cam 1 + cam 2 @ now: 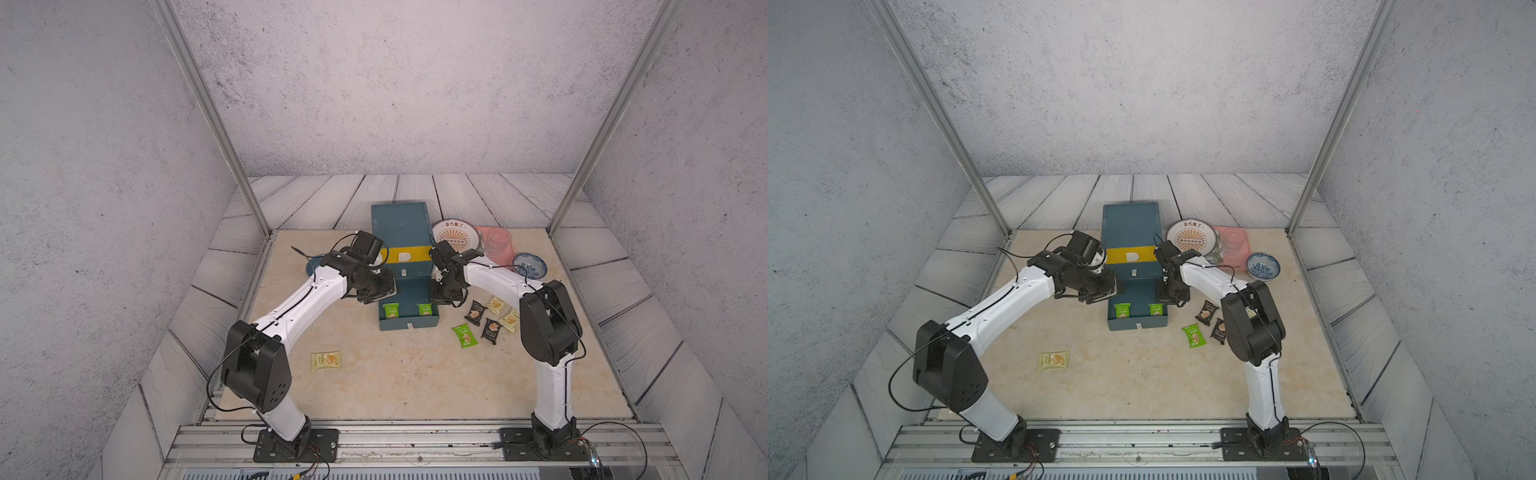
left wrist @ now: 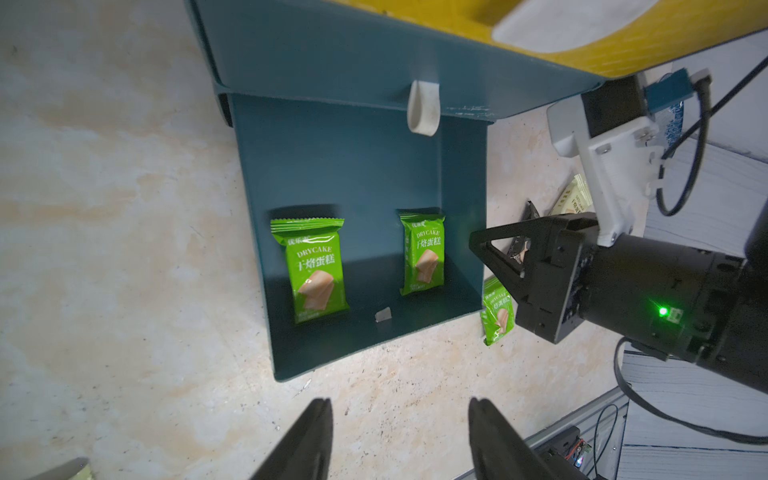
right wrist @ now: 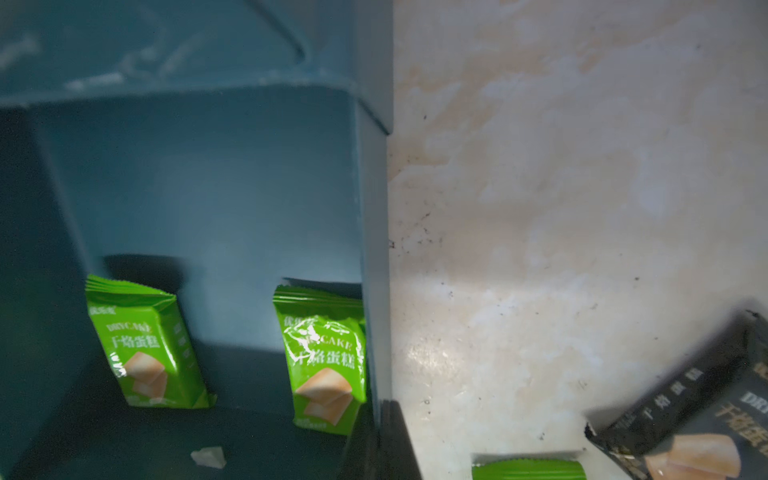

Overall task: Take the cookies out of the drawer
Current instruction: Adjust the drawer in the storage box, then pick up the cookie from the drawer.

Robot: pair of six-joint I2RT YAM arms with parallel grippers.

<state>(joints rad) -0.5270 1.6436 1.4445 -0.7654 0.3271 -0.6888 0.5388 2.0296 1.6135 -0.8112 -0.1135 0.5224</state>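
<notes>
Two green foil cookie packets sit at the front end of the pulled-out dark teal cardboard drawer (image 2: 353, 174); one is near its left wall (image 2: 316, 270), the other close against its right wall (image 2: 424, 253); both seem to lean on the front wall. Six more packets are already out on the beige marbled tabletop (image 1: 395, 374); a pale yellow one (image 1: 326, 360) lies alone on the left, and a mixed cluster of green, black and pale yellow packets (image 1: 492, 330) lies on the right.

The right end effector (image 2: 478, 245) is pinched closed on the drawer's right wall; the left end effector (image 2: 399, 405) stands about half open and empty, near the drawer's left side.

The step in hand looks like the next pick. To reach in, the right jaws must first spread, clear the wall from above and then come straight down. The packet by that wall leaves little room for a finger on the wall side, so pinching its crimped upper seam looks safer than spanning its width. The left arm seems better placed for the other packet; the two should take turns, as the drawer is narrow; the light cardboard may shift if nudged.
</notes>
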